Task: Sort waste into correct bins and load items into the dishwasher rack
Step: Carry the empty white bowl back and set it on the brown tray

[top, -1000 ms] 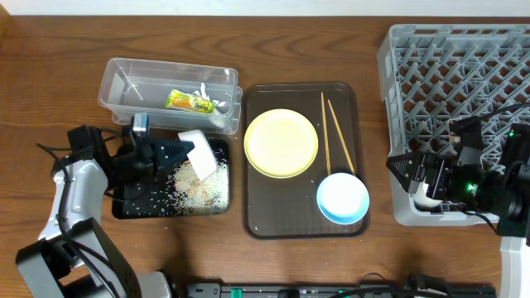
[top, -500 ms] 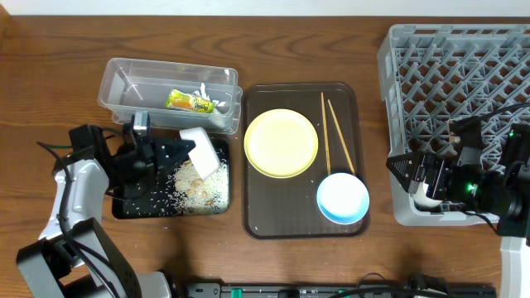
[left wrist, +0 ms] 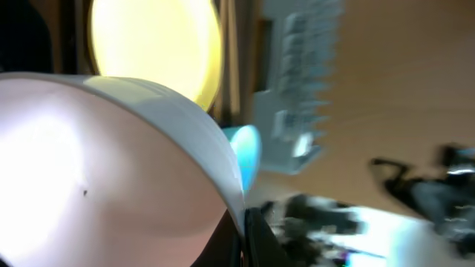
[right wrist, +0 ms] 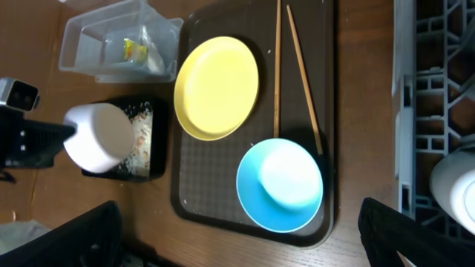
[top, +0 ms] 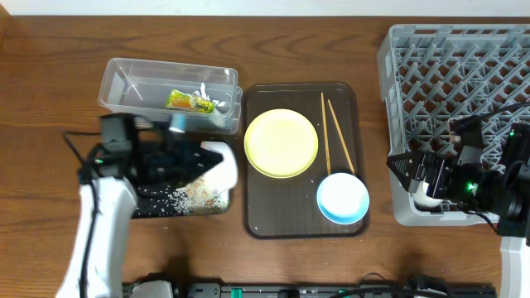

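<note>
My left gripper (top: pixel 201 162) is shut on a white cup (top: pixel 219 165) and holds it over the right end of the black tray of rice (top: pixel 157 201). The cup fills the lower left of the left wrist view (left wrist: pixel 89 163) and also shows in the right wrist view (right wrist: pixel 100 137). A yellow plate (top: pixel 281 142), two chopsticks (top: pixel 325 132) and a blue bowl (top: pixel 343 199) lie on the brown tray (top: pixel 302 228). My right gripper (top: pixel 397 167) is open and empty at the left edge of the grey dishwasher rack (top: pixel 460 74). Its view shows the bowl (right wrist: pixel 280 184) and the plate (right wrist: pixel 217 87).
A clear plastic bin (top: pixel 132 83) holding a yellow wrapper (top: pixel 190 101) stands behind the black tray. A white item (right wrist: pixel 454 182) sits in the rack's near corner. Bare wooden table lies along the front and far left.
My left arm has swung to the right with the white cup, from over the middle of the black tray to its right end. The right arm has not moved.
</note>
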Controlling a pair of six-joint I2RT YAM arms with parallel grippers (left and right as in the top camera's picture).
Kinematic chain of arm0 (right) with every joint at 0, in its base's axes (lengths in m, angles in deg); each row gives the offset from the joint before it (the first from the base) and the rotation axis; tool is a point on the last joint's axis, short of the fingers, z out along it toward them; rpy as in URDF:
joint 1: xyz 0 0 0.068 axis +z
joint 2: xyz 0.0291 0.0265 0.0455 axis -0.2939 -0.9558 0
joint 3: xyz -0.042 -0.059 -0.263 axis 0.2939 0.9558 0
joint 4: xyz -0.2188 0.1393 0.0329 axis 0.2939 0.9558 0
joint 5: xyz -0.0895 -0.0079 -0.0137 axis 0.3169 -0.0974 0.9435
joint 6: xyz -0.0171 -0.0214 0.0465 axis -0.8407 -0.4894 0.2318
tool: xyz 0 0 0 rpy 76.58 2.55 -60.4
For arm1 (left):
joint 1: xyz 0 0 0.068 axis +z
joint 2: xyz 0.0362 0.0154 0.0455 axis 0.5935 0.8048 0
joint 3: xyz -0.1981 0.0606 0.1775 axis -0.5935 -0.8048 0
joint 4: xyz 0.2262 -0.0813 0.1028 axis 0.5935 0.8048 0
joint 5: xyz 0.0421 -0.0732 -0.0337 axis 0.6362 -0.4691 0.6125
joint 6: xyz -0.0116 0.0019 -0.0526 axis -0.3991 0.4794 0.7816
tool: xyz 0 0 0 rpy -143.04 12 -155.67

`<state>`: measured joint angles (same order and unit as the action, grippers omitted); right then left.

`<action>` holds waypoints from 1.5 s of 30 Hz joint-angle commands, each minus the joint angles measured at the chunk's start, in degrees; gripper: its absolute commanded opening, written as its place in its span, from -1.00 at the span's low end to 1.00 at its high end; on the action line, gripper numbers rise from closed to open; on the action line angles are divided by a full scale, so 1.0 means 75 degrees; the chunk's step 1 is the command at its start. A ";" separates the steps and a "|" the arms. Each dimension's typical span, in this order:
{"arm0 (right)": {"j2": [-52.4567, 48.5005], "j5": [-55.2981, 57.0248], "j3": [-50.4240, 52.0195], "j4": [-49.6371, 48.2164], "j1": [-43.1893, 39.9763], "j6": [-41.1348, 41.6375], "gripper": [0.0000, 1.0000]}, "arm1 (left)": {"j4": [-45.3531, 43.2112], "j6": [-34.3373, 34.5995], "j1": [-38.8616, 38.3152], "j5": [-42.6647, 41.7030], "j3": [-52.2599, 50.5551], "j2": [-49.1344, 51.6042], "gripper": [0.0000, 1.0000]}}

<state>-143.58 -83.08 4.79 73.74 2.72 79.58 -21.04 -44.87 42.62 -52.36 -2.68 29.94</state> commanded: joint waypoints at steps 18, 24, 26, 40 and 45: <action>0.0006 -0.0006 -0.0090 -0.0096 0.0076 0.0085 0.99 | -0.2294 0.2795 -0.7868 0.7717 0.0227 0.2092 -0.87; 0.0006 -0.0006 -0.0090 -0.0102 0.0076 0.0085 0.98 | -0.2256 0.2871 -0.7868 0.7758 0.0271 0.2078 -0.40; 0.0006 -0.0006 -0.0090 -0.0105 0.0076 0.0085 0.98 | -0.2014 0.2868 -0.7868 0.7906 0.0396 0.1988 -0.10; 0.0006 0.0405 -0.0090 -0.0248 0.0076 0.0079 0.99 | 0.0825 0.2471 -0.7495 1.0786 0.2107 -0.0236 0.33; 0.0006 0.0994 -0.0090 -0.0248 0.0076 0.0079 0.98 | 0.0825 0.1256 -0.6741 1.1879 0.2107 -0.1387 0.43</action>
<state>-143.58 -78.69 4.77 71.97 2.72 79.58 -15.03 -28.78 -10.73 28.49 12.21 23.30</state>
